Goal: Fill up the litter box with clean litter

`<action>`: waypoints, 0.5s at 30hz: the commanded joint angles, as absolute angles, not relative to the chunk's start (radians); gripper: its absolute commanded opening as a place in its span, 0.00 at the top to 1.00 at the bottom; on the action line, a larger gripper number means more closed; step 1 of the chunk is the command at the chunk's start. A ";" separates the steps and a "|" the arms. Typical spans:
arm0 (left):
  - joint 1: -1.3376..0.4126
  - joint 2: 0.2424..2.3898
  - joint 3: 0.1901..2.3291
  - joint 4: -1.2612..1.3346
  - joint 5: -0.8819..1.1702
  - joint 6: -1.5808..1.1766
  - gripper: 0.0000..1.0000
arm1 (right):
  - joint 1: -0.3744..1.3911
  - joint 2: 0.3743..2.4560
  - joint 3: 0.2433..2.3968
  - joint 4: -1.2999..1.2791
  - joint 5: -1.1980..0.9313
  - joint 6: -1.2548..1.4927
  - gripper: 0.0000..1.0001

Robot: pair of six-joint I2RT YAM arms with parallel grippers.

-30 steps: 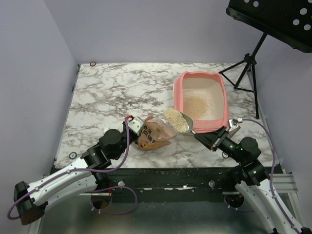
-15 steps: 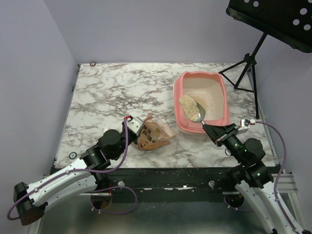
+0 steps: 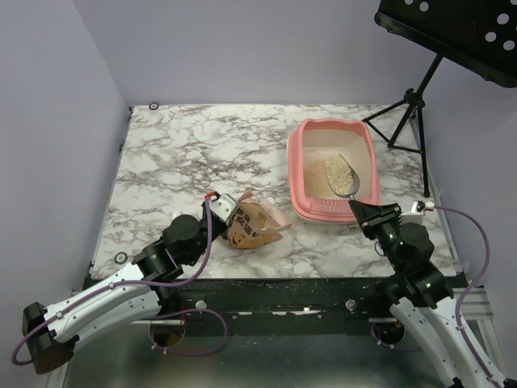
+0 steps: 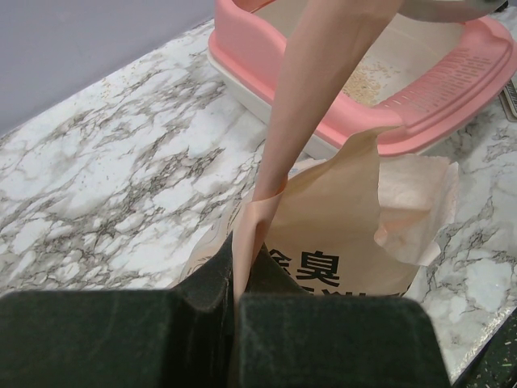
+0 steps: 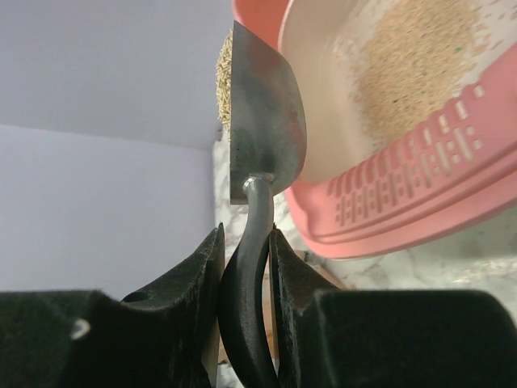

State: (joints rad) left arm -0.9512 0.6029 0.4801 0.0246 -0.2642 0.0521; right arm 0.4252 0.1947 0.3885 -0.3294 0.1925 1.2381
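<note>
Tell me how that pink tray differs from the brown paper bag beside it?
The litter box is rigid pink plastic, while the bag is crumpled tan paper with printing. The litter box is clearly larger than the bag. The litter box lies flat and open with litter inside; the bag is pinched at one edge by the left fingers. Both rest on the marble table.

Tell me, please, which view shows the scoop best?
The top external view: the scoop faces up, loaded, over the litter box. The right wrist view shows mainly its back and gripped handle; the left wrist view shows nothing clear.
</note>
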 commanded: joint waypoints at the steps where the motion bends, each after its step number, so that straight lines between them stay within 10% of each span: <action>1: -0.954 0.589 0.514 0.107 -0.270 0.035 1.00 | 0.422 0.270 0.449 -0.299 0.325 1.146 1.00; 15: -0.954 0.584 0.522 0.097 -0.278 0.046 1.00 | 0.422 0.682 0.633 -0.299 0.414 0.813 1.00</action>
